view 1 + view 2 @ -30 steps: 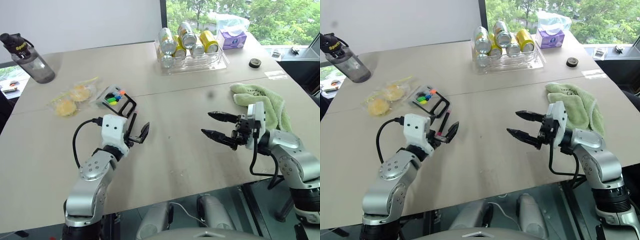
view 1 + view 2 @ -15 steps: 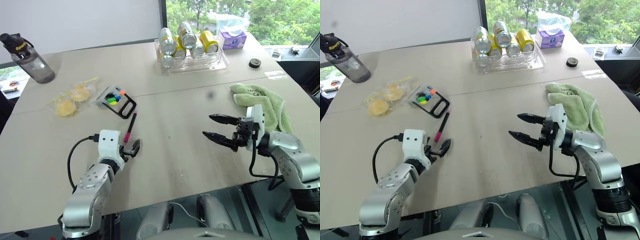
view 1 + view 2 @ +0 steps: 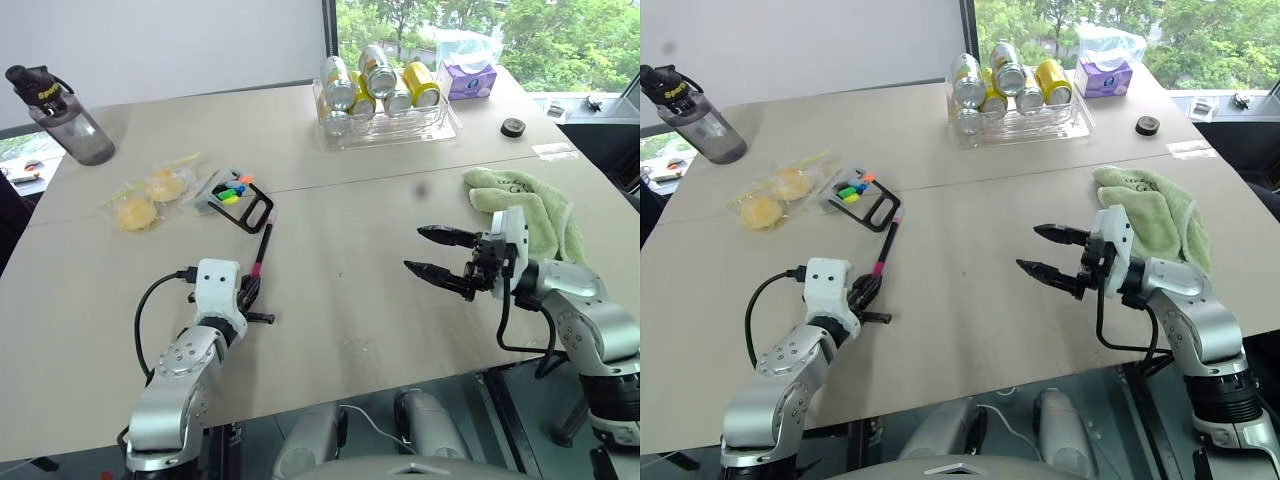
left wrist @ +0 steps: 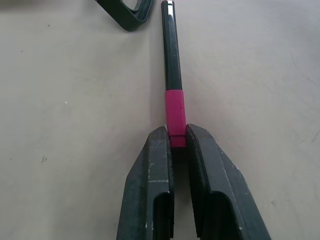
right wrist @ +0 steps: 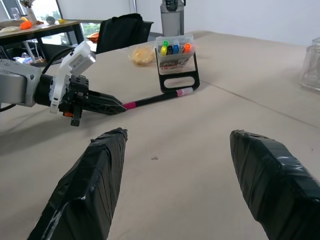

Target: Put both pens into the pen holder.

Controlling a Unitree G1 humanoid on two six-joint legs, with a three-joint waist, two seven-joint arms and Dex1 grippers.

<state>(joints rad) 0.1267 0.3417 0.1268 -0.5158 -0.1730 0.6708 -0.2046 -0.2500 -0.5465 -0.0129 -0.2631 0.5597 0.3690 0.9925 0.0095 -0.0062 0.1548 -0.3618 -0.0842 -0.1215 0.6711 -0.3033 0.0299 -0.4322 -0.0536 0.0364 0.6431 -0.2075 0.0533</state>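
L tool (image 4: 177, 142) just dropped to bench (image 3: 350, 300) & clamped pink-ended pen (image 3: 262, 248); grasp done, lift to pen holder (image 3: 236, 199) next. R tool (image 3: 437, 251) wide, empty.

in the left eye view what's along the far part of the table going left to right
Water bottle → bagged yellow snacks → pen holder → clear tray of cans → purple tissue box → small black roll.
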